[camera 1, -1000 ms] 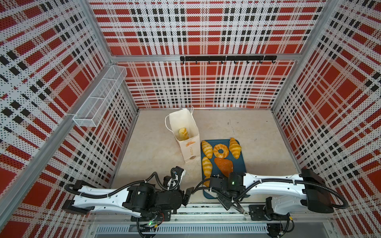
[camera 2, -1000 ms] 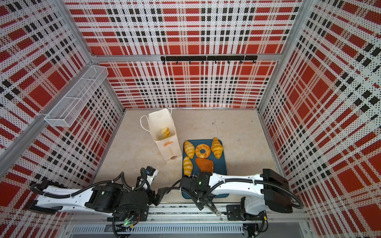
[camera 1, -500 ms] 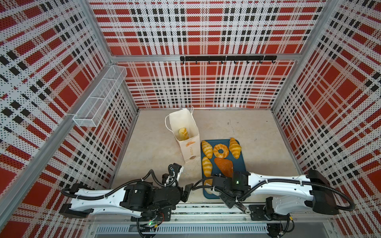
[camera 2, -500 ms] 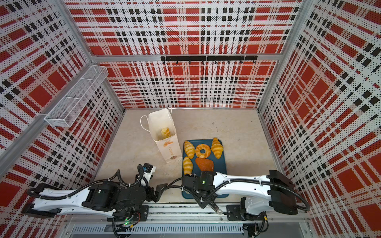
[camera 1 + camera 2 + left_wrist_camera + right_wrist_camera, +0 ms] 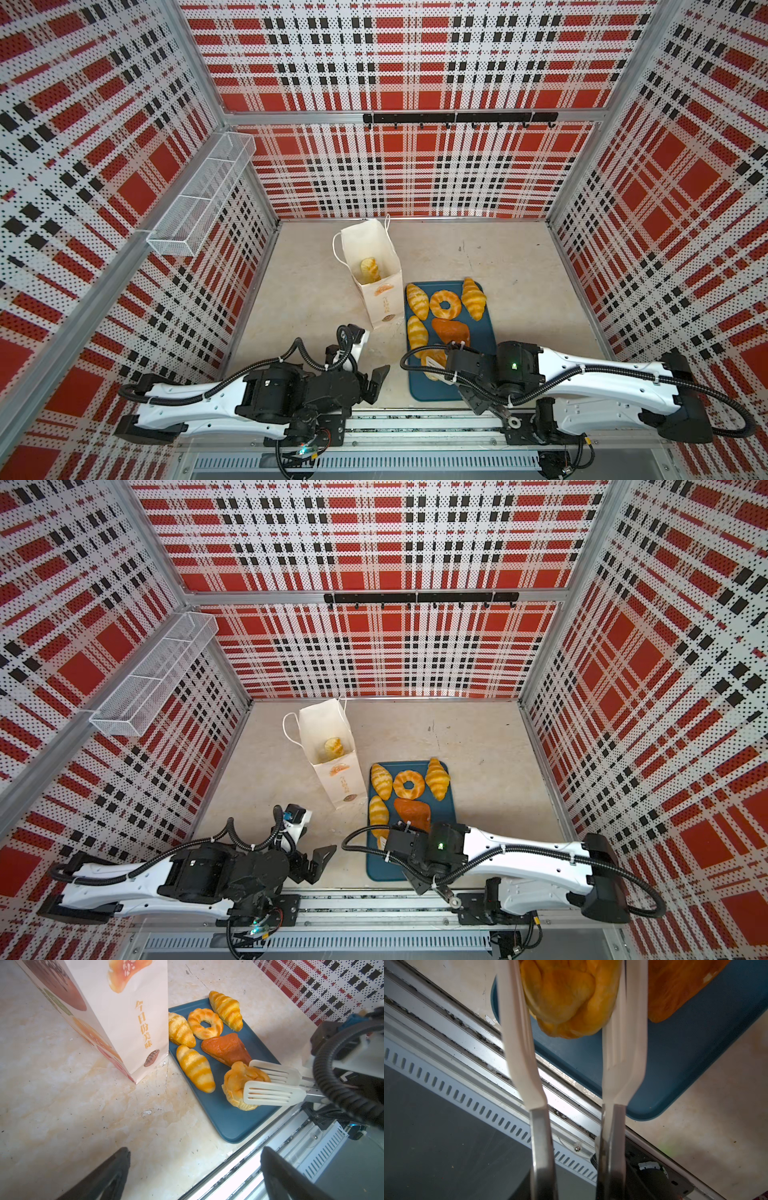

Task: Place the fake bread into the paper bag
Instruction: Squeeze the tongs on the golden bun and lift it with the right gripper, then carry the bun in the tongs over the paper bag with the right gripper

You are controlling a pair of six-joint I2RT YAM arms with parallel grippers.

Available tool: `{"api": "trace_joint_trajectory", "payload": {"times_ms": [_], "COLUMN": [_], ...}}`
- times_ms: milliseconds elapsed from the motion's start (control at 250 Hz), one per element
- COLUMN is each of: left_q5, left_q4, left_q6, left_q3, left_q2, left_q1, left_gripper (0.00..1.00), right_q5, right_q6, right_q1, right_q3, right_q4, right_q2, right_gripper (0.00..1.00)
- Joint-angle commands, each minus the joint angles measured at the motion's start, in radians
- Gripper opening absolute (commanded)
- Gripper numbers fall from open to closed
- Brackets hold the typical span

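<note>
Right tool point(image 5: 473, 390) is clamped on white tongs point(image 5: 270, 1093), near-right on the surface point(image 5: 316, 299), by the front rail. The tongs' two slotted blades press on opposite sides of the round bun point(image 5: 239, 1082), at the near end of the teal tray point(image 5: 440, 388). Can't tell if the bun is lifted or resting on the tray.

Left tool point(image 5: 376, 383) is spread wide w/ nothing btwn its fingers. It hovers over bare surface just left of the tray's near end, apart from everything.

Other pieces on the tray, all farther back than the bun:
- brown triangular loaf point(image 5: 451, 331), just beyond the bun
- near-left croissant point(image 5: 417, 334), left of the loaf
- far row, left to right: far-left croissant point(image 5: 417, 300), ring doughnut point(image 5: 445, 304), far-right croissant point(image 5: 473, 297)

The paper bag point(image 5: 380, 299) stands upright w/ its mouth open, just beside the tray's far-left edge. One golden piece point(image 5: 370, 269) lies inside it, at the bottom.
</note>
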Motion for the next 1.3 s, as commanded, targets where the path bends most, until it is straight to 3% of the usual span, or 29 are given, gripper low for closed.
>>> {"api": "trace_joint_trajectory", "payload": {"times_ms": [0, 224, 488, 896, 1297], "left_q5": [-0.014, 0.039, 0.203, 0.380, 0.534], "left_q4": [0.018, 0.043, 0.092, 0.086, 0.106], "left_q6": [0.059, 0.170, 0.271, 0.402, 0.482], "left_q3": [0.053, 0.116, 0.152, 0.262, 0.300], "left_q2": [0.007, 0.023, 0.053, 0.145, 0.192], "left_q1": [0.031, 0.135, 0.317, 0.563, 0.761], "left_gripper": [0.99, 1.00, 0.99, 1.00, 1.00], "right_q5": [0.058, 0.073, 0.014, -0.111, -0.155], "right_q6": [0.000, -0.085, -0.219, -0.429, -0.536], "right_q1": [-0.015, -0.109, -0.225, -0.407, -0.437], "right_q3": [0.068, 0.150, 0.245, 0.511, 0.830], "right_q4": [-0.026, -0.017, 0.066, 0.058, 0.063], "right_q2": [-0.044, -0.099, -0.086, 0.042, 0.242], "right_gripper": [0.45, 0.45, 0.46, 0.47, 0.48]}}
